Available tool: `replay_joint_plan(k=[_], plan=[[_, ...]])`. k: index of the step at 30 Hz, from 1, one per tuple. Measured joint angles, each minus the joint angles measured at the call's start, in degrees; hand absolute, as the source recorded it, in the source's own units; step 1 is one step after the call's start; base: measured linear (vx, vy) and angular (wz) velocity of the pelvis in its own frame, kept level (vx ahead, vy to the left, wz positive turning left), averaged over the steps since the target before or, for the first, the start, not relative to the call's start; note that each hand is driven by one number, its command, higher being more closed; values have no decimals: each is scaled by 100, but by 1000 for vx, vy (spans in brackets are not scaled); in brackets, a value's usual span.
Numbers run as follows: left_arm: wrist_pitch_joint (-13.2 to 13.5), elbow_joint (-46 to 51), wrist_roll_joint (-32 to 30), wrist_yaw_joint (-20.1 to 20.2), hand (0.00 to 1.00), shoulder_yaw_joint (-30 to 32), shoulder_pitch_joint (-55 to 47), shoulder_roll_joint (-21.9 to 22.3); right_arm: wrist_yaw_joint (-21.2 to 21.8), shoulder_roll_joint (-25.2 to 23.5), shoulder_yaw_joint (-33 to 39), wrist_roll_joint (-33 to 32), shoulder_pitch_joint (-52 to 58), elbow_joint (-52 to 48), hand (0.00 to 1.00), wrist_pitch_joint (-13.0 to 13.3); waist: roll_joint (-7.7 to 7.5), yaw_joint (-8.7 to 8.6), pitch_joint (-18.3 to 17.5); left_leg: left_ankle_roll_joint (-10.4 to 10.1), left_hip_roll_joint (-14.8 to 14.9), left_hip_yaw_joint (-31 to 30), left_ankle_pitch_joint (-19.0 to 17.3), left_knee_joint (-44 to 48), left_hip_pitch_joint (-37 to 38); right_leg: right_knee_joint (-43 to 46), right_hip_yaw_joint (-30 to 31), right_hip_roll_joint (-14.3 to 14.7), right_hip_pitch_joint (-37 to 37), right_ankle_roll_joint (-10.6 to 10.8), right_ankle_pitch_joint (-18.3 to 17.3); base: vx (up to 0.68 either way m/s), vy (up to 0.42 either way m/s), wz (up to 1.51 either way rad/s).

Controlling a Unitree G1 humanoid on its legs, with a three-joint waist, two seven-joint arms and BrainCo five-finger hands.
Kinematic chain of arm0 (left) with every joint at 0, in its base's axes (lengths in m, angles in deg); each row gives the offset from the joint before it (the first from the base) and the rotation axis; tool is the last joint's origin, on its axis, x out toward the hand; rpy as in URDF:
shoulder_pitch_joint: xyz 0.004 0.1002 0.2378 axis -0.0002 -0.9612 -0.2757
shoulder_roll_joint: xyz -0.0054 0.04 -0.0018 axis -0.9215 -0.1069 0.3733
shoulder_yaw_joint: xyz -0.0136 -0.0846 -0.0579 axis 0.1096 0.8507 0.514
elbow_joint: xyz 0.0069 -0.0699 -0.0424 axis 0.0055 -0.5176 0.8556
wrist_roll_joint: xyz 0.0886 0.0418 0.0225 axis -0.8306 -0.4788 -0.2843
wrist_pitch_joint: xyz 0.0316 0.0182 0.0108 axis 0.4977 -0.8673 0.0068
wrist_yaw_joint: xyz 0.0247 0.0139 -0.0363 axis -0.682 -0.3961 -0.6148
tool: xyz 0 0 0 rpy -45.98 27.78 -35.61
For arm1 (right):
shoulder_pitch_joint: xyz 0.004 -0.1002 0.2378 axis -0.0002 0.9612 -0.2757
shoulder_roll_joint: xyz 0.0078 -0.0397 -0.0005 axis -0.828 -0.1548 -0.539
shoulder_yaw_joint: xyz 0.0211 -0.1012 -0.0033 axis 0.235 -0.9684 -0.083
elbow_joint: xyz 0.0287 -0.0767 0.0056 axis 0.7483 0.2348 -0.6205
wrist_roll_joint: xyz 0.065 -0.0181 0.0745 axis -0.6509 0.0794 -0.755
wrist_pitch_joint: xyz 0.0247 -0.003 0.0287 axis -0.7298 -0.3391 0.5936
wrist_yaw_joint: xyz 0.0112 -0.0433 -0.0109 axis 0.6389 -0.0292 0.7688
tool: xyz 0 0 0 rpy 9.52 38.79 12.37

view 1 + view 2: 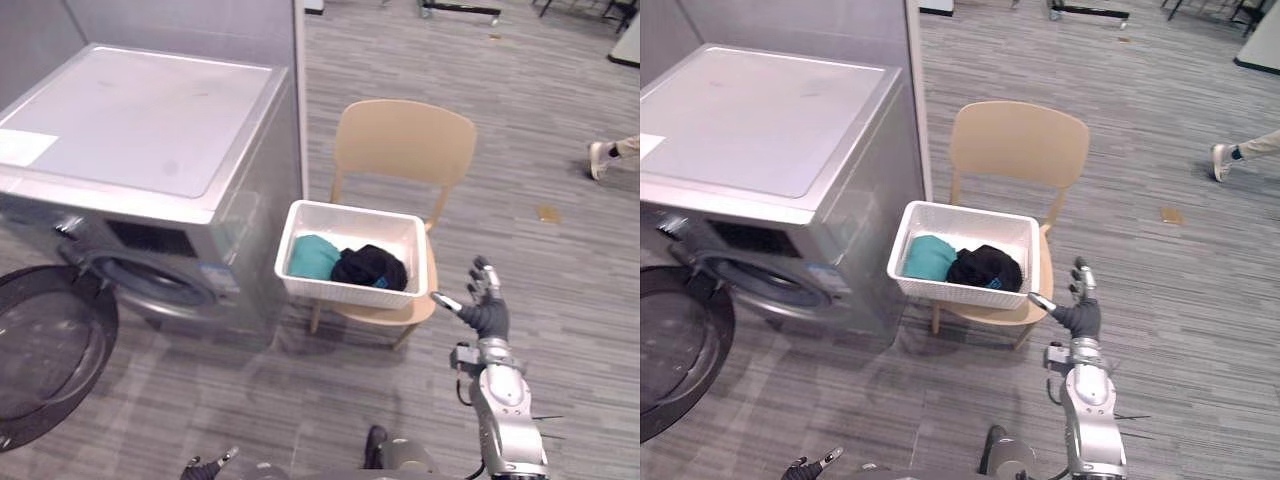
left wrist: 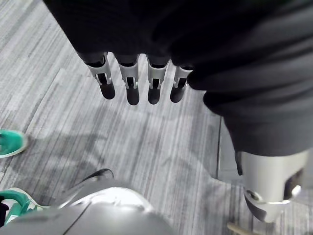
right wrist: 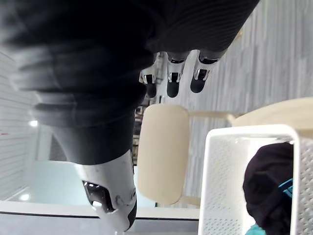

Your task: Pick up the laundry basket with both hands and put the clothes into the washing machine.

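1. The white laundry basket is sitting on the seat of a tan chair, just beside the washing machine, whose round door is hanging open
2. The right hand is hovering near the basket's right end with its fingers spread and thumb apart, touching nothing; the left hand is hanging low over the floor with straight fingers, well apart from the basket
3. The basket is looking like thin perforated plastic: probably light and fairly stiff, yet liable to flex, with a smooth rim that could be slipping under hard fingertips. The two short ends, just under the rim, are seeming the best places to take hold, one hand at each, so that it is staying level
4. The teal garment and the black garment inside are looking soft and light, and they are likely to be sliding if the basket is tipping
5. Any handle cut-outs are proving hard to make out, the drum's inside is lying in the dark, and whatever is lying beneath the two garments is hidden
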Motion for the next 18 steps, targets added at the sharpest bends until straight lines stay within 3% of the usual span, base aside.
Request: replay_joint_plan(k=[2,4,5,6,7,9,10,14,15,18], plan=[[35,52,2,19,0,31,1,-22,-34,10,132,5,-70,124,0,-16,-42,27,53,-95,-318,-147,-717,12,-260,-183,366,-221,173,17,10,286,126,-72],[51,137,5,19,0,20,-9,-61,-72,-13,122,20,-239,303,0,-48,-226,93,192,-71,-833,-376,-945,-1037,-389,-186,582,-509,244,52,30,180,183,-64],[52,159,5,24,0,-37,-23,-22,-112,14,85,36,-306,306,0,-52,-212,150,226,-212,-1162,-777,-796,-2310,-358,-180,570,-612,242,151,81,143,220,-57],[51,157,10,25,0,-75,-39,18,-119,89,51,78,-329,305,0,-51,-78,166,200,-309,-1310,-1035,-467,-3087,-268,-183,569,-596,245,239,107,146,283,-76],[49,133,9,32,0,-163,-56,41,-138,207,-20,146,-450,435,0,-53,-27,234,262,-462,-1426,-1349,219,-3640,-147,-199,629,-575,295,510,34,138,253,-58],[70,178,20,32,0,-242,0,-90,-114,139,-231,311,-425,488,0,-123,-187,232,327,-441,-1648,-1347,211,-3747,-52,-322,492,-683,339,602,36,119,152,-24],[104,241,18,55,0,-255,12,-156,-83,147,-364,327,-435,483,0,-122,-346,221,282,-392,-1714,-1318,183,-3775,-32,-381,414,-733,368,593,70,91,73,-3],[91,254,10,94,0,-253,-16,-247,54,198,-413,535,-474,494,0,-121,-310,335,296,-390,-1732,-1161,221,-4069,204,-462,467,-740,371,616,170,28,21,-19],[48,244,-2,107,0,-481,-16,-247,146,661,-496,973,-423,1166,0,-264,-231,324,222,-483,-1839,-1275,1205,-5807,903,-498,332,-600,375,683,100,-5,-13,-7],[48,244,-2,107,0,-481,-16,-247,146,661,-496,973,-423,1166,0,-264,-231,324,221,-483,-1839,-1276,1205,-5806,903,-498,332,-600,375,683,100,0,0,0]])
